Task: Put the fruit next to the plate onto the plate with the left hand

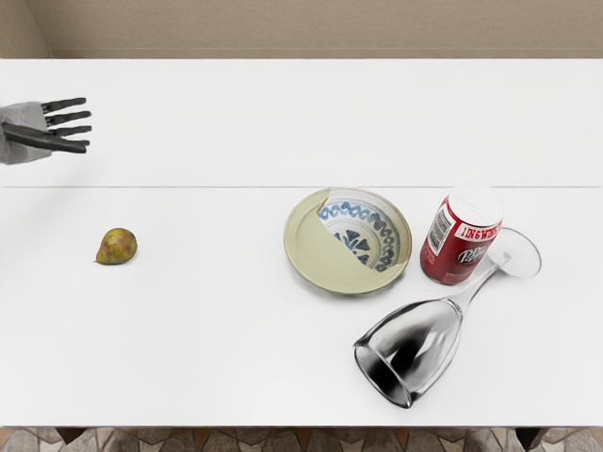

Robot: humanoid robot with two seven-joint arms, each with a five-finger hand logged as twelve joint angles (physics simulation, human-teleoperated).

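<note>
Tabletop (236,377), white and wide, seen from above at a slant. Nearest the viewer, towards the right, a wine glass (424,344) lies on its side. Its open bowl faces the near edge and its stem runs up and to the right.

Farther back on the left, a small green-brown pear (116,247) sits alone on the bare surface, well apart from the plate (it is the only fruit in view, so it is judged to be the one the task means). Roughly level with it, right of centre, is the plate (301,247), cream-rimmed with a blue pattern and holding nothing.

Just right of the plate stands a red soda can (460,235), with the foot of the glass beside it. White script on the label reads as Dr Pepper, and a band above it shows the letters "ING WINS". The smaller print is too blurred to read.

Farthest back, at the left edge, the left robot hand (58,127) hovers with its fingers stretched out and apart. It holds nothing and is well away from the pear.

The task looks to be at its very start: reaching, grasping, carrying and setting down are all left to do.
</note>
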